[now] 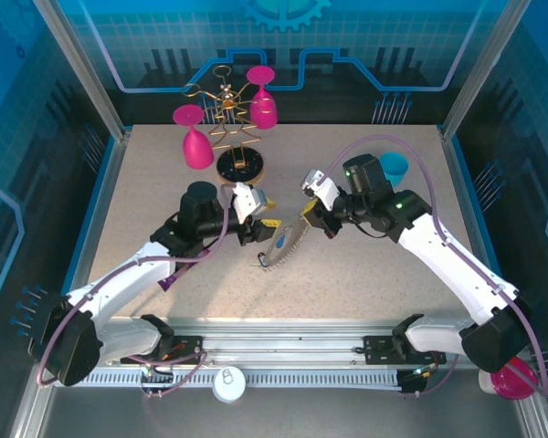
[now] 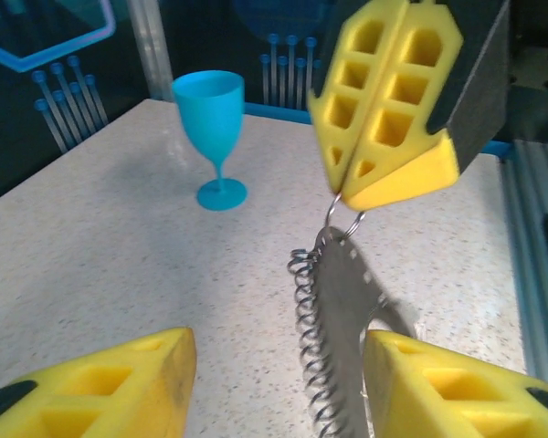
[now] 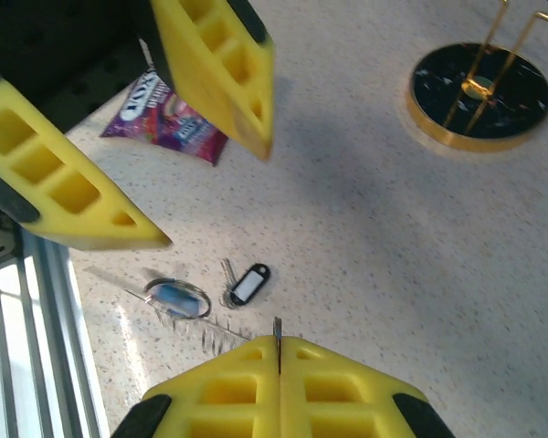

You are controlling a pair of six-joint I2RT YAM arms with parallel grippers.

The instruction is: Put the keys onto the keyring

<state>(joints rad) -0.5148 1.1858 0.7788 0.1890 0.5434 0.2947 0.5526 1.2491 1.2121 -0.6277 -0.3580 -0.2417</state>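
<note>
Packaging sits nearest you: a purple snack packet [image 3: 173, 119] lies flat on the table [image 1: 146, 201] by your left arm. Just past it are the two keys, one with a dark-rimmed oval head [image 3: 249, 283] and one with a blue head [image 3: 176, 298]. They lie close together on the table, beside the near end of the keyring [image 1: 283, 243]. The views don't settle whether either key is threaded on it.

The keyring slants away from you between the two arms. Your left end effector [image 2: 279, 365] is spread, with the keyring's wavy edge between its fingers, closer to one finger. Whether that finger touches the metal can't be told. Your right end effector [image 2: 347, 196] is pressed together, pinching the far end of the keyring at its tips.

Farther back stands the gold wire rack [image 1: 240, 166] on its black base, with two pink goblets [image 1: 196, 146] hanging from it upside down. A blue goblet [image 2: 210, 119] stands upright behind your right arm.
</note>
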